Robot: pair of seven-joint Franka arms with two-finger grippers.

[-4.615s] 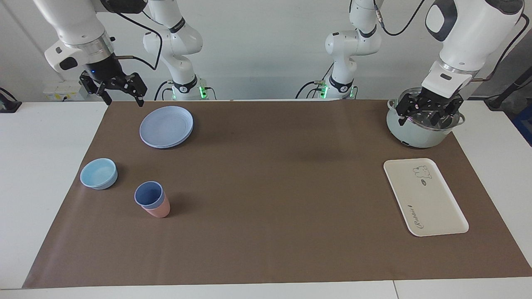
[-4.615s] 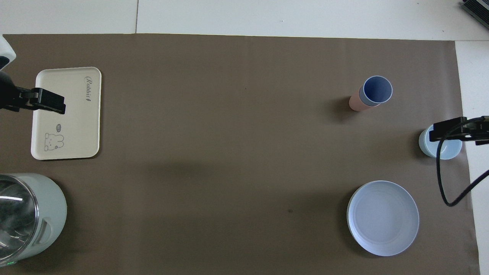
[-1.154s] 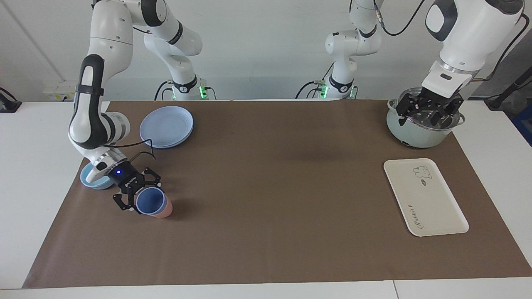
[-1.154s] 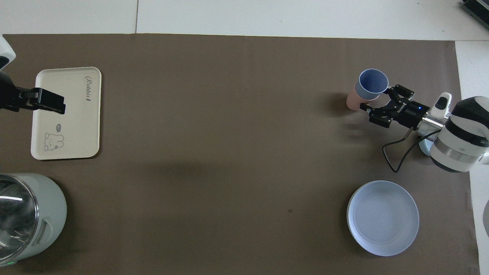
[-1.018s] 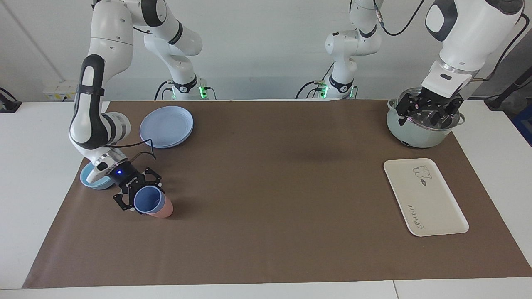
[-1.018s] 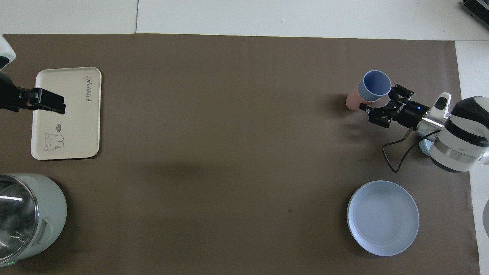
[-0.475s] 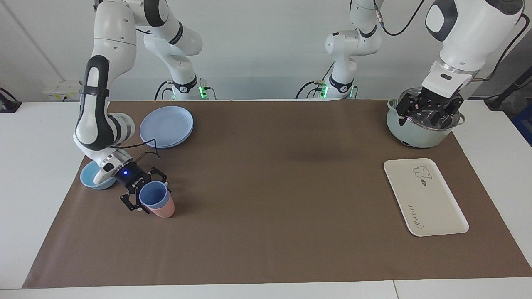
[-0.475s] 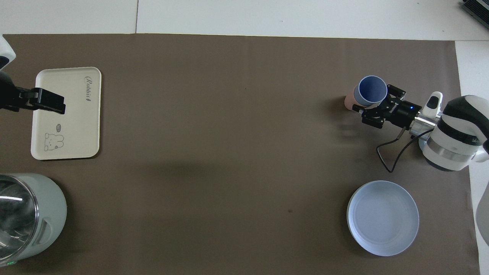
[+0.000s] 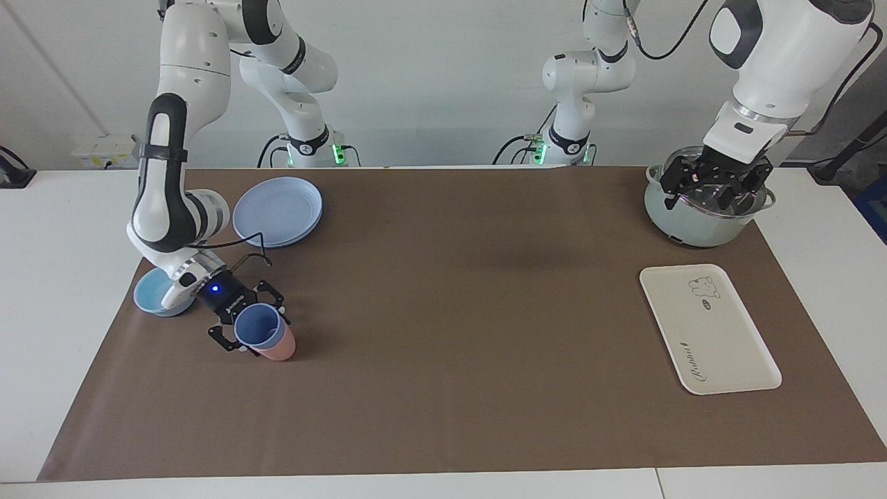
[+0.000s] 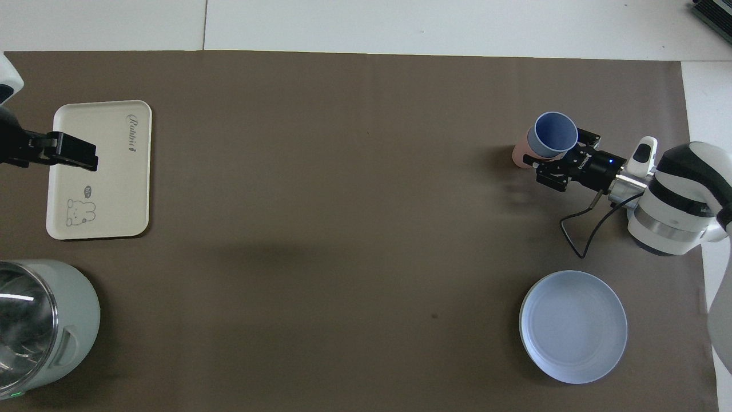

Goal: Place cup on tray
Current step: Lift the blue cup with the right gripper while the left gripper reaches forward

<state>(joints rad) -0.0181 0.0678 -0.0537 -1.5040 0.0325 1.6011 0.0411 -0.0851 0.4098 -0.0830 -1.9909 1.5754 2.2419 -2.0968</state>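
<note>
Right tool point(image 9: 251, 327) is clamped on the blue cup point(image 9: 259, 328), nested in the pink cup point(image 9: 276, 346) at the right arm's end of the tabletop. Tray point(image 9: 734, 350) lies well apart twd the left arm's end. Left tool point(image 9: 714, 181) waits over the tray, can't tell its state.

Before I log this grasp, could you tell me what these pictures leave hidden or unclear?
- Facing view: part of the light-blue bowl is covered by the right arm's wrist.
- Both views: how deep the blue cup sits in the pink cup is hidden; whether the right pincer grips it is unclear.
- Overhead view: the pot is cut off by the edge.
- Overhead view: the left pincer covers part of the tray.
</note>
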